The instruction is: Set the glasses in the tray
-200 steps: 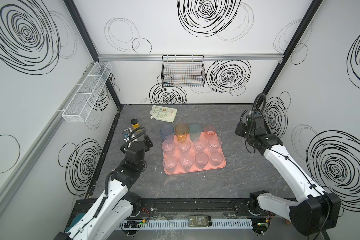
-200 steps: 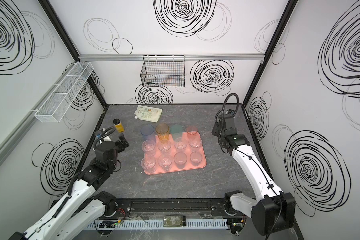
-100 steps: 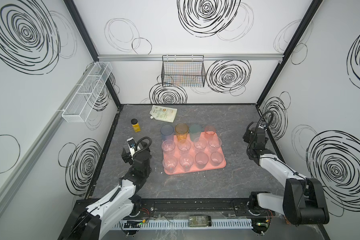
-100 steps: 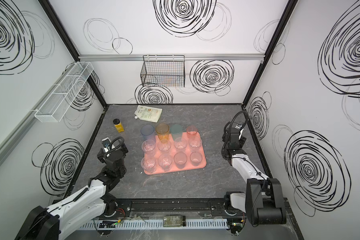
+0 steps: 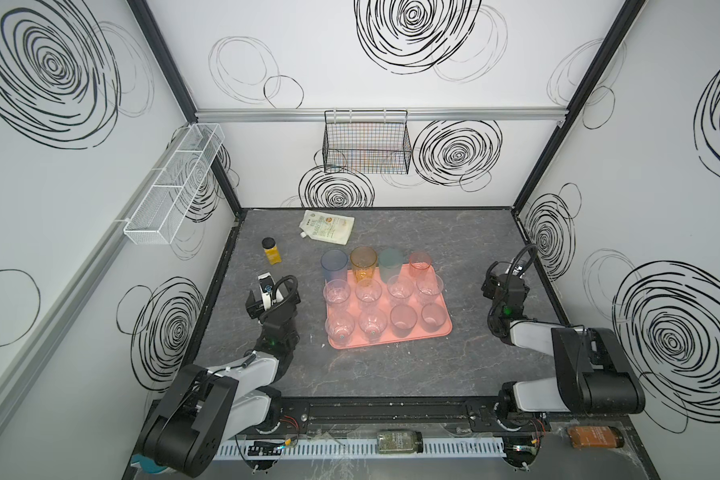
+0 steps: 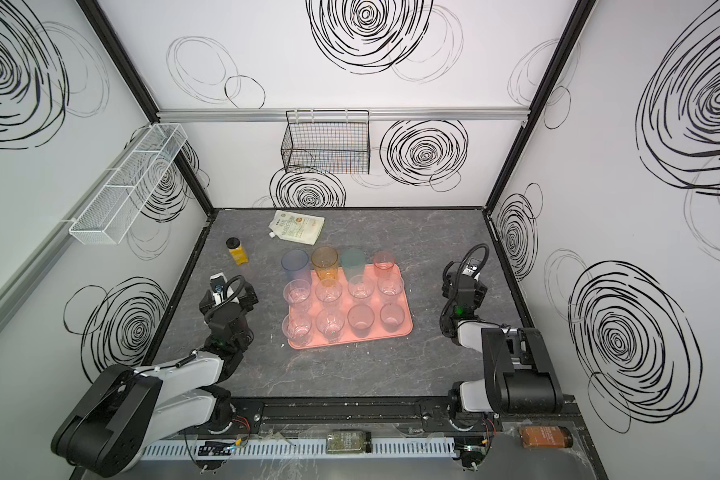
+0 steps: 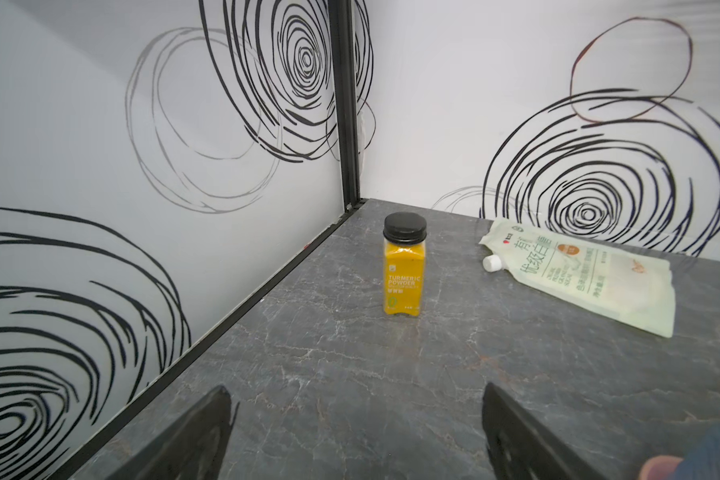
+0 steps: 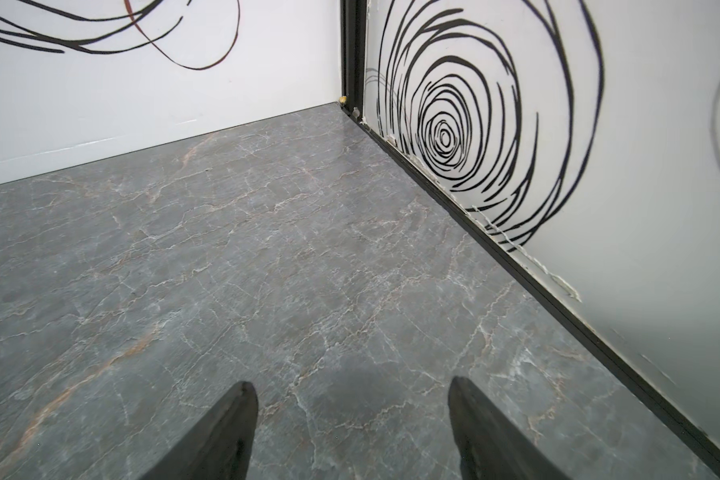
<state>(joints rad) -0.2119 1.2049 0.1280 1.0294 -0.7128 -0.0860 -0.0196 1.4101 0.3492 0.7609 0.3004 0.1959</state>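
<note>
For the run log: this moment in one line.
glasses upright on tray, blue one unclear; left gripper open, empty; right gripper open, empty

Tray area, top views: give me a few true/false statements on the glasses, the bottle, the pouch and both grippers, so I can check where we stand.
1. The left gripper and the right gripper are both open and hold nothing. True.
2. The yellow bottle lies on its side. False: it stands upright on the table, left of the tray.
3. The white pouch is in the tray. False: it lies flat on the table behind it.
4. Four short glasses fill the tray's near row. True.
5. One gripper hovers over the tray. False: each is off to its own side.
</note>
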